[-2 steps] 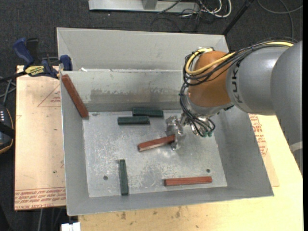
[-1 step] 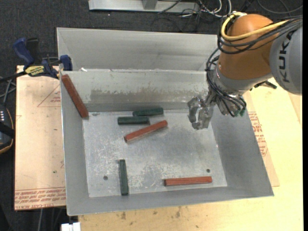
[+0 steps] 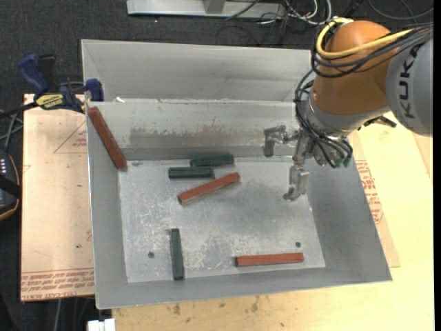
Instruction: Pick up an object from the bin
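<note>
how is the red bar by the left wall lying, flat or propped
Propped: the red bar lies up the sloped left wall, lower end at the floor.

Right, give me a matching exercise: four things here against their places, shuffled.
1. gripper
2. red-brown flat bar lying level across the view
3. dark green flat bar pointing front to back
4. red-brown flat bar propped at a tilt

A. against the left wall of the grey metal bin
B. front right of the floor
C. front left of the floor
D. right side, above bare floor

Pairs: 1-D, 2-B, 3-C, 4-A
</note>
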You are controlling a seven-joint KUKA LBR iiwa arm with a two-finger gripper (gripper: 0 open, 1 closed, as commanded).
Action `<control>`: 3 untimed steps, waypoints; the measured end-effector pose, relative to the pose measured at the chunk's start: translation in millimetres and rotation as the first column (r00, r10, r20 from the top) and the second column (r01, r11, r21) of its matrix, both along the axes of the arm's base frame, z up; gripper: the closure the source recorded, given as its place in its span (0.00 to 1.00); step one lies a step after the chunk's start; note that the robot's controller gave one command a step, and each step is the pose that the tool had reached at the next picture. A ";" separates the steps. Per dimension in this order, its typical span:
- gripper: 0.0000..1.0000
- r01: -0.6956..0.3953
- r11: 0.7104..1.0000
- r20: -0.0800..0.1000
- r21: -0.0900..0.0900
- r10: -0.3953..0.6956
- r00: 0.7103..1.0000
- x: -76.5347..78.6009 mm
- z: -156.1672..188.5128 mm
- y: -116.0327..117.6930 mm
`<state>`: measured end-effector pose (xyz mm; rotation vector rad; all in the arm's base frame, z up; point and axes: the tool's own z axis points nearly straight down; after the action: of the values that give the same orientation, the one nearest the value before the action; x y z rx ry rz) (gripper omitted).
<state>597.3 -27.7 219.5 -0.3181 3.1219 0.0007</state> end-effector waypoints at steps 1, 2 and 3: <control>0.00 0.000 1.000 0.000 0.000 0.000 1.000 0.0 0.0 0.0; 0.00 -0.012 1.000 0.004 0.000 0.012 1.000 -45.6 -52.2 4.0; 0.00 -0.001 1.000 -0.011 0.002 0.001 1.000 -65.8 -78.5 -4.4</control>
<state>531.5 -32.1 141.0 -0.3207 3.1321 0.0048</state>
